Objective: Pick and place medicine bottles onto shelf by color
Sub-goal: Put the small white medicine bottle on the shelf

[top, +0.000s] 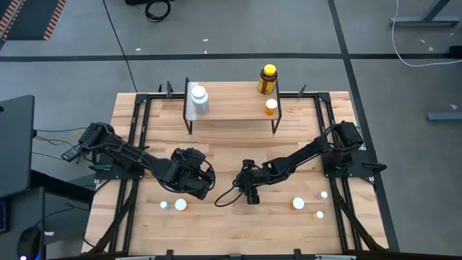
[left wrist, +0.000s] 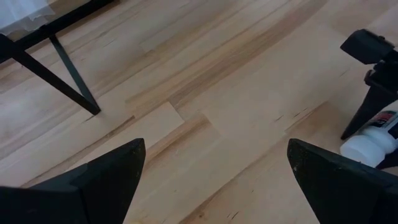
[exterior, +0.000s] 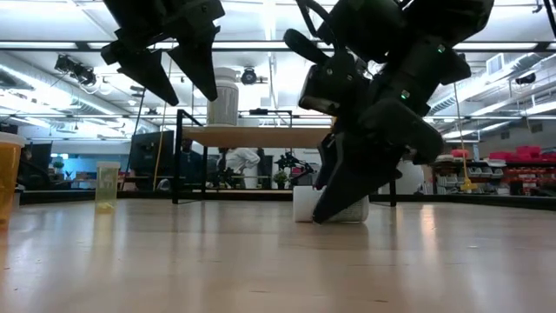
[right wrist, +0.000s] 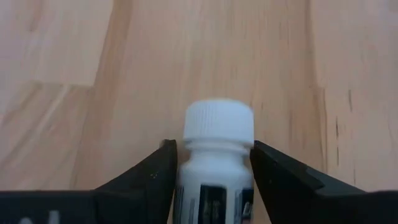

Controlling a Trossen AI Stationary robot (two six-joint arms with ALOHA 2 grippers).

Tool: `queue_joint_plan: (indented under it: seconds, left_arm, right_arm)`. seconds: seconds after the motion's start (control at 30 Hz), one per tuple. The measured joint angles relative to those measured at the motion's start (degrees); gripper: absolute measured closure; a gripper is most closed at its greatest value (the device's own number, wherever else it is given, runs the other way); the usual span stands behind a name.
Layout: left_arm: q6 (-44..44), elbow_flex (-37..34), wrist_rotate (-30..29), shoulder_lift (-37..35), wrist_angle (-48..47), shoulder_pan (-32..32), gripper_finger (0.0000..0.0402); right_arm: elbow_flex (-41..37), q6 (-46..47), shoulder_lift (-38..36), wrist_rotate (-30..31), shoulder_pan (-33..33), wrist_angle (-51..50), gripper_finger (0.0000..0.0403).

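The right arm reaches low across the counter (top: 238, 231), its right pincer (right wrist: 214, 163) tipped down to the boards, fingers (right wrist: 155, 171) pressed against both sides of a white-capped white bottle (right wrist: 219, 134) lying on the wood. Beside it the left arm bends over the counter's middle, its left pincer (left wrist: 214, 168) hanging wide open and empty above bare planks. Farther back stands the shelf (top: 231, 108), bearing a large white bottle (top: 198, 97) at one end and a small orange bottle (top: 271, 106) at the other, an amber yellow-capped bottle (top: 268, 79) just behind.
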Motion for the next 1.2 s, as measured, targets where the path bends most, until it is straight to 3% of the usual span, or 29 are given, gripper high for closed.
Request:
queue_joint_plan:
  seconds: [0.23, 0.5, 0.63, 0.77, 1.07, 1.2]
  left_arm:
    - [0.0, 0.0, 0.0, 0.0, 0.0, 0.0, 0.0002]
    - [0.0, 0.0, 0.0, 0.0, 0.0, 0.0, 0.0002]
    - [0.0, 0.0, 0.0, 0.0, 0.0, 0.0, 0.0002]
    - [0.0, 0.0, 0.0, 0.0, -0.1, -0.2, 0.0002]
    - [0.0, 0.0, 0.0, 0.0, -0.6, -0.7, 0.0002]
    - [0.0, 0.0, 0.0, 0.0, -0.6, -0.7, 0.0002]
  right_arm:
    - [1.7, -0.2, 0.0, 0.0, 0.0, 0.1, 0.0238]
    - [2.8, -0.2, 0.0, -1.8, -0.3, -0.3, 0.0228]
    - [2.8, -0.1, 0.0, 0.8, -0.2, 2.8, 0.0234]
    - [2.8, -0.7, -0.8, 5.8, -0.2, 5.5, 0.0235]
    - [2.8, -2.9, -8.2, 25.1, -1.3, 11.8, 0.0235]
    - [2.8, -5.1, -11.0, 29.7, -1.9, 13.4, 0.0235]
